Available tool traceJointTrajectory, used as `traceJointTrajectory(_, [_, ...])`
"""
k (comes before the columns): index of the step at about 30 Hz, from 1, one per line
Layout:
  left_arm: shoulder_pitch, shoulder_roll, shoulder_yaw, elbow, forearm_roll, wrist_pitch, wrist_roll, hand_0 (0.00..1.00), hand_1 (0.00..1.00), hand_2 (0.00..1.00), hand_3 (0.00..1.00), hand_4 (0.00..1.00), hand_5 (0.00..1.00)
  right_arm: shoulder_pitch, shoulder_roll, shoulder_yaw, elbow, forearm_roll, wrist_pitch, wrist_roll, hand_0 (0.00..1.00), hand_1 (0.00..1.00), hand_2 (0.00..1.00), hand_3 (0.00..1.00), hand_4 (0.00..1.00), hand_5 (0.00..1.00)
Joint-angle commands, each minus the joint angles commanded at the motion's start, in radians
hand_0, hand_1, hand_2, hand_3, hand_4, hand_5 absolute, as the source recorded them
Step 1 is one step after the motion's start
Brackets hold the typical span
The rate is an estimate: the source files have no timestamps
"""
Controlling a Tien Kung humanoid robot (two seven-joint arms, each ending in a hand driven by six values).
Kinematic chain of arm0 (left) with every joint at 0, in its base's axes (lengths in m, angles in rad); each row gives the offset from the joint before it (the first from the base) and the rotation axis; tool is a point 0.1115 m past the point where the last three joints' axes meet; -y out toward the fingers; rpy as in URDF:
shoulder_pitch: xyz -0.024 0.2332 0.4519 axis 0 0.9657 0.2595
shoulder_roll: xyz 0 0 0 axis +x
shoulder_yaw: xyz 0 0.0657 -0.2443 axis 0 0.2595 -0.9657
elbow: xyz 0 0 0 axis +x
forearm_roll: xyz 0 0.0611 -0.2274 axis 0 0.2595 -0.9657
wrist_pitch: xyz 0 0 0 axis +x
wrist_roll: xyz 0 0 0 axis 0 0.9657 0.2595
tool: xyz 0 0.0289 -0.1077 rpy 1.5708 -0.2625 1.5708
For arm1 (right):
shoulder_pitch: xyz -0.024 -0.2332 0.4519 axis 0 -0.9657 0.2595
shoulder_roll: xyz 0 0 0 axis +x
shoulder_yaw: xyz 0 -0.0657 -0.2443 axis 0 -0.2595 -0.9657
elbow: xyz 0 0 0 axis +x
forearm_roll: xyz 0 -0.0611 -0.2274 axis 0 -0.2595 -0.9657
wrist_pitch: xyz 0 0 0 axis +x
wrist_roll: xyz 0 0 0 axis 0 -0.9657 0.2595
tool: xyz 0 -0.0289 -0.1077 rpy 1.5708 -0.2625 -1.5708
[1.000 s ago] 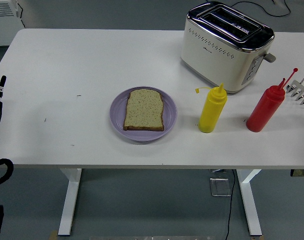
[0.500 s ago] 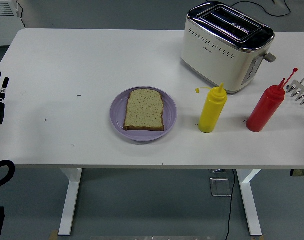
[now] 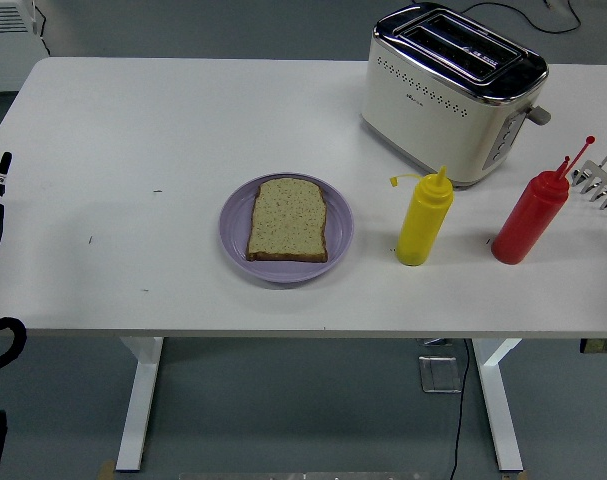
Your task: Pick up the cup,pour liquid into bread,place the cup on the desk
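Glossy chrome-topped toaster (image 3: 453, 90), coarse-crumbed bread (image 3: 288, 219)

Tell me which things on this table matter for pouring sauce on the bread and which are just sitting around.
For the job: bread slice, purple plate under it, yellow squeeze bottle, red squeeze bottle; no cup is visible.

Lying about: toaster, white rack at the right edge.

White table (image 3: 183, 120) w/ white legs on grey floor (image 3: 313, 410); black cable (image 3: 459, 400) underneath.
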Motion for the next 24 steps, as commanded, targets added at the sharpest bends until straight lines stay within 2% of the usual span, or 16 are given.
traceJointTrajectory(17, [-0.005,-0.001,-0.003,-0.003,0.001,-0.002,0.0,0.786,0.736,0.739,0.695,0.513,0.998,0.013,-0.001,-0.004,-0.001,-0.032,0.009,-0.006,0.837,0.79,0.818,0.835,0.663,0.574])
traceJointTrajectory(18, [-0.004,0.0,-0.004,-0.004,0.001,-0.002,0.0,0.787,0.736,0.738,0.695,0.512,0.998,0.015,-0.001,-0.004,-0.002,-0.037,0.009,-0.006,0.841,0.791,0.823,0.836,0.685,0.541])
traceJointTrajectory(24, [-0.005,-0.001,-0.005,-0.004,0.003,-0.003,0.0,0.787,0.737,0.739,0.695,0.512,0.998,0.017,-0.002,-0.007,-0.002,-0.05,0.009,-0.007,0.842,0.794,0.825,0.837,0.701,0.524])
